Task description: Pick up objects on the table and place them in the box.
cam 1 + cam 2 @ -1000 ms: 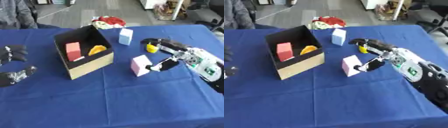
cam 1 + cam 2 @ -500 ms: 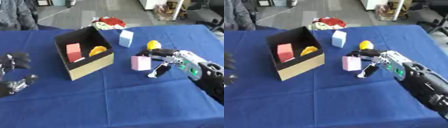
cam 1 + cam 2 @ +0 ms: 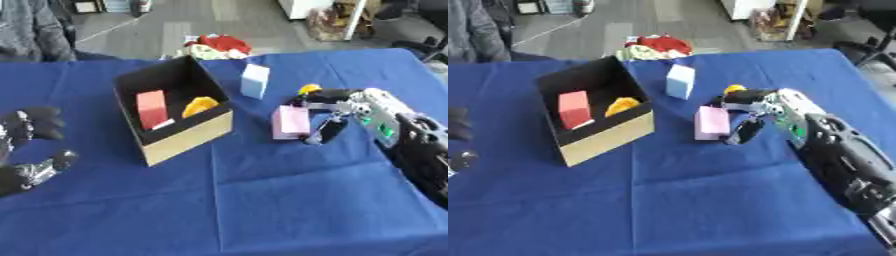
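Observation:
An open cardboard box [image 3: 188, 135] with a black inside stands left of the middle; a red block [image 3: 151, 108] and an orange piece [image 3: 200, 105] lie in it. A pink block [image 3: 290, 122] stands upright on the blue cloth right of the box. My right hand [image 3: 331, 114] is beside it, fingers over its top right and thumb low at its right side, not clearly closed round it. Behind the hand shows a small yellow object [image 3: 307, 89]. A pale blue block [image 3: 255, 81] stands farther back. My left hand [image 3: 31, 145] is at the left edge, fingers curled, holding nothing.
A red and white bundle [image 3: 217, 47] lies at the table's far edge. The blue cloth [image 3: 262, 200] in front of the box and the hand is bare. A person's grey sleeve shows at the far left corner.
The whole view has hardly shifted. My right hand came down beside the pink block, partly hiding the yellow object behind it. My left hand stayed in view at the left edge.

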Robot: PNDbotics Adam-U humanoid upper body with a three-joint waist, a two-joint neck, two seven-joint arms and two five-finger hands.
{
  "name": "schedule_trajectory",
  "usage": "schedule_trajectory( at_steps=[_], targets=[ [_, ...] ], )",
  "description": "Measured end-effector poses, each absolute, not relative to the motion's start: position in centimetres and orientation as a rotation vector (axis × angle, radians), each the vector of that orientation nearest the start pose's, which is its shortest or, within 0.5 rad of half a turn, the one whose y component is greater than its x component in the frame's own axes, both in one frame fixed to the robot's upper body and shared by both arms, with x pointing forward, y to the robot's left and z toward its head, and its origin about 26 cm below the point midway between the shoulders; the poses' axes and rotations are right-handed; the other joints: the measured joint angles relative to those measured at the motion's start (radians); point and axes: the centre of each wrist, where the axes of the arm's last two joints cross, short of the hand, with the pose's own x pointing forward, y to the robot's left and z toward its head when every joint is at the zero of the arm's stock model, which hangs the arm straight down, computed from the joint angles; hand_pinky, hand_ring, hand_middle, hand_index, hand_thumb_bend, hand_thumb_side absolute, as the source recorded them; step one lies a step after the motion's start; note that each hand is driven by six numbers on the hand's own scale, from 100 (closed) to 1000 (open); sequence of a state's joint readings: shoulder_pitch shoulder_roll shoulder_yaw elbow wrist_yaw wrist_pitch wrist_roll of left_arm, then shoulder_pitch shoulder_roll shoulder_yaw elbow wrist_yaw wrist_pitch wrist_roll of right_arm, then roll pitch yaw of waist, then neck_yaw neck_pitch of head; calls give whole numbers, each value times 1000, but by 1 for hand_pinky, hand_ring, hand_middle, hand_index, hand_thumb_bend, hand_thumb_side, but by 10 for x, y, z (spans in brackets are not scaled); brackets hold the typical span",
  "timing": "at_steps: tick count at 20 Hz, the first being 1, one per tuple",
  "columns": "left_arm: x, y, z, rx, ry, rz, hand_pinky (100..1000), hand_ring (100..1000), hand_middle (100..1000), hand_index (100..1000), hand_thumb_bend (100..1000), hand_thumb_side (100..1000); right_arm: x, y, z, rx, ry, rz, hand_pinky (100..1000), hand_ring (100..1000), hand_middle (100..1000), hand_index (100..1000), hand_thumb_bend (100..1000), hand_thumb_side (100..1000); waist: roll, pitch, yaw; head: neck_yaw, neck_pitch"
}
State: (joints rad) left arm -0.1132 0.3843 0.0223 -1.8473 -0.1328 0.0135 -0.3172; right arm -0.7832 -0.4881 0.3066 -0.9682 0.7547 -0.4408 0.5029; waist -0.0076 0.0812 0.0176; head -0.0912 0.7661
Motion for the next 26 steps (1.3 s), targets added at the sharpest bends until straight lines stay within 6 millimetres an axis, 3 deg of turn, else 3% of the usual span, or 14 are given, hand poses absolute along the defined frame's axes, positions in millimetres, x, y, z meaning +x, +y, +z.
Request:
schedule_trajectory(
  at_steps=[4, 8, 12, 14, 17, 20, 23, 26],
  targets=[
    [293, 306, 120, 194, -1805, -721, 752, 623, 644, 812, 674, 462, 460, -276, 154, -572, -1462, 1759, 837, 749, 601, 683, 100, 100, 6, -2, 5, -1, 0],
    [292, 303, 119, 173, -1811, -705, 751, 623, 642, 811, 673, 462, 470, -252, 176, -568, -1572, 1681, 841, 755, 622, 707, 100, 100, 15, -14, 29, -15, 0],
    [292, 299, 116, 144, -1811, -702, 751, 623, 642, 810, 672, 462, 479, -218, 181, -529, -1608, 1654, 850, 775, 680, 772, 100, 100, 25, -14, 64, -44, 0],
    [293, 296, 115, 127, -1813, -704, 751, 623, 642, 811, 672, 462, 482, -202, 178, -512, -1599, 1656, 856, 794, 726, 837, 158, 104, 26, -16, 84, -61, 0],
    [294, 292, 115, 101, -1818, -712, 751, 623, 642, 811, 672, 463, 485, -181, 168, -493, -1565, 1666, 864, 819, 782, 927, 308, 309, 29, -17, 106, -84, 0],
    [294, 290, 116, 89, -1819, -721, 751, 623, 642, 811, 673, 464, 485, -168, 158, -498, -1534, 1681, 877, 846, 838, 981, 452, 457, 31, -17, 114, -98, 0],
    [295, 289, 116, 86, -1819, -724, 751, 623, 642, 811, 671, 465, 483, -160, 155, -536, -1521, 1718, 886, 864, 898, 998, 521, 512, 31, -17, 114, -102, 0],
    [295, 288, 116, 80, -1819, -720, 751, 623, 642, 812, 671, 467, 482, -157, 157, -585, -1511, 1758, 897, 879, 935, 1000, 528, 506, 31, -17, 113, -104, 0]
  ],
)
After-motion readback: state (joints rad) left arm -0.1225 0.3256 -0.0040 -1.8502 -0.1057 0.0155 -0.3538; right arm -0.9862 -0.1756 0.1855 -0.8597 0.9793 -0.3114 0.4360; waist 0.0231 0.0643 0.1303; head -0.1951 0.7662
